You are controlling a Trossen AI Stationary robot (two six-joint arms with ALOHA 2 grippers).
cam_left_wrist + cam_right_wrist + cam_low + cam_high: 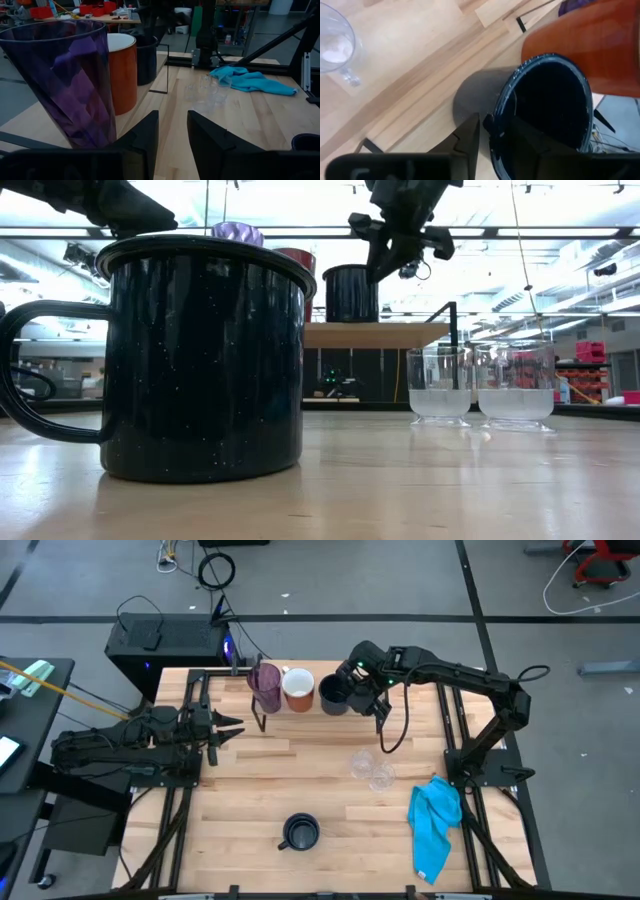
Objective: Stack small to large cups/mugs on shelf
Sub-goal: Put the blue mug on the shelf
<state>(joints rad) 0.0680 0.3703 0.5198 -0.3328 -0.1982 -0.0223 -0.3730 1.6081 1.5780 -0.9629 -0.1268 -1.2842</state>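
Note:
The purple tumbler (265, 680), the white-and-orange mug (298, 688) and a dark navy mug (333, 696) stand in a row on the shelf (400, 334) at the table's far side. My right gripper (493, 131) is slightly open at this navy mug's rim, pointing down, one finger inside the mug (550, 110) and one outside. A second navy mug (300, 832) stands on the table near the front edge. Two clear glasses (362, 764) (381, 778) stand right of centre. My left gripper (232, 728) is open and empty, left of the shelf, level with the tumbler (70, 85). My right gripper straddles the navy mug's rim (492, 117) from above, with a little room showing on both sides of the rim. I cannot tell whether a finger touches it. The mug stands upright on the shelf.
A bright blue cloth (435, 825) lies crumpled at the table's right front. The shelf's thin black legs (167, 70) stand on the tabletop. Bare tabletop lies between the shelf and the near navy mug.

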